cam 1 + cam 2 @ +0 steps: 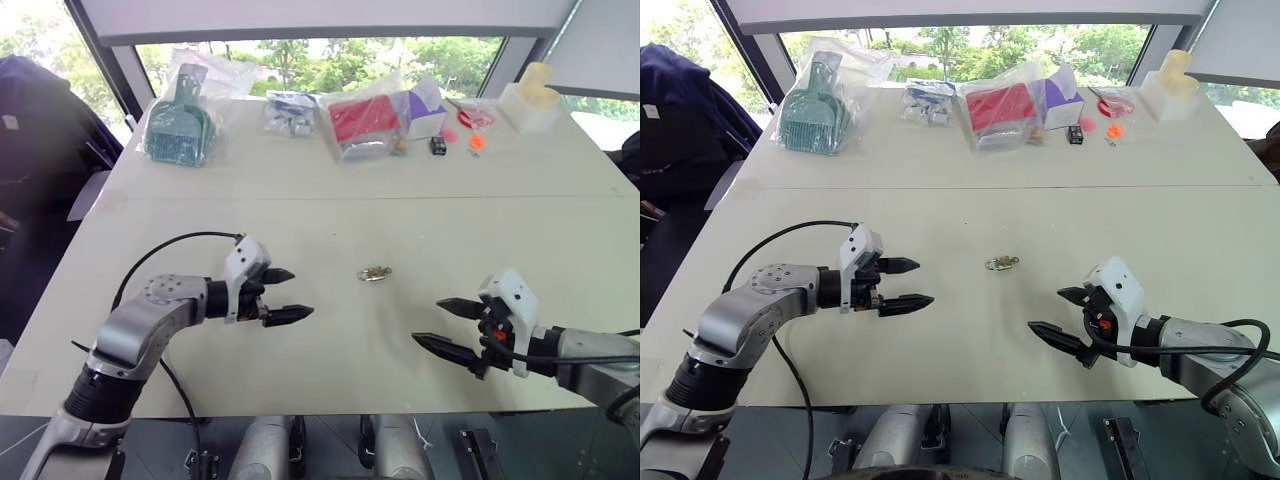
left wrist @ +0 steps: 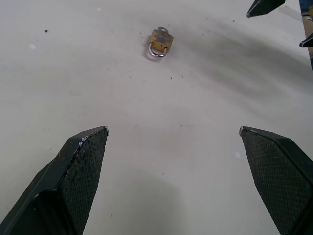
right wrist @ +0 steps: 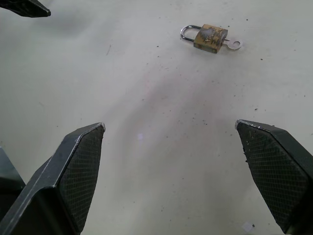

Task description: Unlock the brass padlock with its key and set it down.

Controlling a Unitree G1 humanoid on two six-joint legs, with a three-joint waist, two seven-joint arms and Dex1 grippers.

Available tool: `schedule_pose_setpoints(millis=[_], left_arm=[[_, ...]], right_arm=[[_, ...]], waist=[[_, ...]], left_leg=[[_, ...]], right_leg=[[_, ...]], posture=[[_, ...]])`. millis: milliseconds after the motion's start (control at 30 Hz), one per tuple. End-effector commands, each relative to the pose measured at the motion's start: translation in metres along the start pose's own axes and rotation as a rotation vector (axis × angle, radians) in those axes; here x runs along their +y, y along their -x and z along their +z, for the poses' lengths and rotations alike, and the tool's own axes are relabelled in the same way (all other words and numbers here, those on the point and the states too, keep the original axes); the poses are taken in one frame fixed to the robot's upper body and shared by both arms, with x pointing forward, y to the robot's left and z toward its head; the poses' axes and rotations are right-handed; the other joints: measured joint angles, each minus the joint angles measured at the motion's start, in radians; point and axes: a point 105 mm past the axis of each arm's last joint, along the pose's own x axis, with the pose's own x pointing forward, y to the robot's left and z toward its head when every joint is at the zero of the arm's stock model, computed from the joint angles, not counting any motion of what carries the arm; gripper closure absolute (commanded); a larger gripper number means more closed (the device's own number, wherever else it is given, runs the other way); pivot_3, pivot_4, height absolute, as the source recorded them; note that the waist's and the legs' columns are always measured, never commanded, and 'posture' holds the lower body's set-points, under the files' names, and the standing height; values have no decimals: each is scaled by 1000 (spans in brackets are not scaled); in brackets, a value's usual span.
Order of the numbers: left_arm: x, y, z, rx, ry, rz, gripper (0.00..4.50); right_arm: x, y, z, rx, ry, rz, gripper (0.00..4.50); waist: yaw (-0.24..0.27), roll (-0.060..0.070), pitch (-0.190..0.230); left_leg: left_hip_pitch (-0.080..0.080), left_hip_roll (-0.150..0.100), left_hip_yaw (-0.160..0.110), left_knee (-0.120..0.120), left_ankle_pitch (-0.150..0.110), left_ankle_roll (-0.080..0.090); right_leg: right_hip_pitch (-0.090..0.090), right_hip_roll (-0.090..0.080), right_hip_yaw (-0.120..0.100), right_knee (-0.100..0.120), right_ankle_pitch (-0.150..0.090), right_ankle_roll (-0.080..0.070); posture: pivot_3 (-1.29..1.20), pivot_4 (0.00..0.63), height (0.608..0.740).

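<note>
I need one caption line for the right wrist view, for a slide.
Open right gripper faces the brass padlock lying flat on the white table, key in its base.

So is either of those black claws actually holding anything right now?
No. The left gripper and right gripper are both open and empty. The small brass padlock, key in its base, lies untouched on the white table between them.

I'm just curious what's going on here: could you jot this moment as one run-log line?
brass padlock: lying on table, key in it | left gripper: open, empty, apart from padlock | right gripper: open, empty, apart from padlock
</note>
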Motion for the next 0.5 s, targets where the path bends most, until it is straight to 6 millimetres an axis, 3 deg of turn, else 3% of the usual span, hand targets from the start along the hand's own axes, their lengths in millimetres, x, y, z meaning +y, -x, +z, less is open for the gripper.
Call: schedule_pose_setpoints(millis=[33,500], left_arm=[[-2,3,15,-49,-51,-6,0],[6,3,19,-50,-60,32,0]], right_arm=[[2,-1,7,-27,36,1,59],[4,-4,6,-32,33,-1,59]], waist=[[0,0,0],[0,0,0]], left_leg=[[0,0,0,0,0,0],[0,0,0,0,1,1]], right_leg=[[0,0,0,0,0,0],[0,0,0,0,0,0]], posture=[[0,150,735],[0,150,735]])
